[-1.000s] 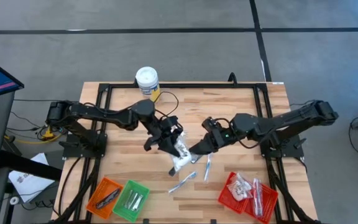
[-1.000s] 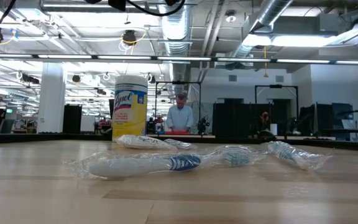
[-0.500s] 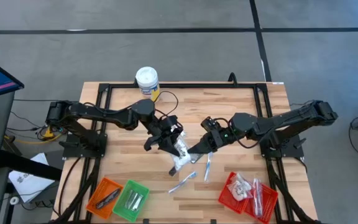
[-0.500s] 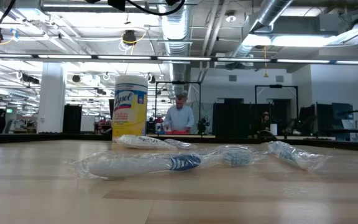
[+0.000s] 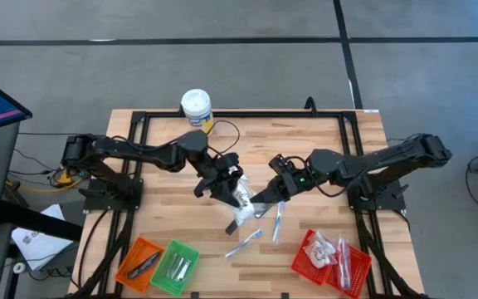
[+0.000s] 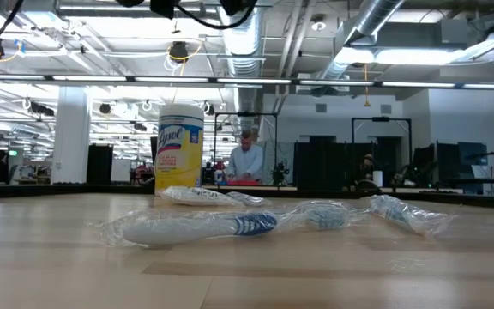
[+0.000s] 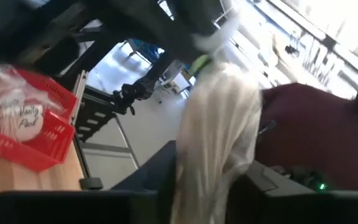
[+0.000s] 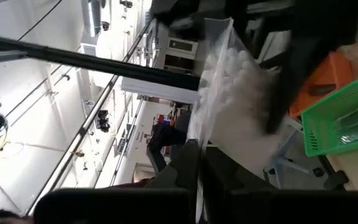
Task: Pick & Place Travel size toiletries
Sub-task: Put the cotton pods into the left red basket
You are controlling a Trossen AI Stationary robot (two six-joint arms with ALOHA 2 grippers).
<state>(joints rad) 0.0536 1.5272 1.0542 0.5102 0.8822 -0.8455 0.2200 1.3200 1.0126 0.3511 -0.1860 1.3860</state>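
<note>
A wooden table (image 5: 322, 149) stands on a grey floor, with a big workshop room behind it. Above the middle of the table, the right arm holds one see-through bag of white cotton balls (image 5: 242, 202). The left gripper (image 5: 222, 184) is at the top of the bag, but I cannot tell how its jaws stand. The right gripper (image 5: 260, 205) pinches the bag's edge with its jaws pressed together.

Wrapped toothbrushes (image 6: 197, 227) lie on the wood just below the bag. More packets sit in the red basket (image 5: 305, 264). A green basket (image 5: 173, 267) and an orange basket (image 5: 134, 264) are near the front left corner. A yellow wipes canister (image 5: 197, 110) stands at the back edge.
</note>
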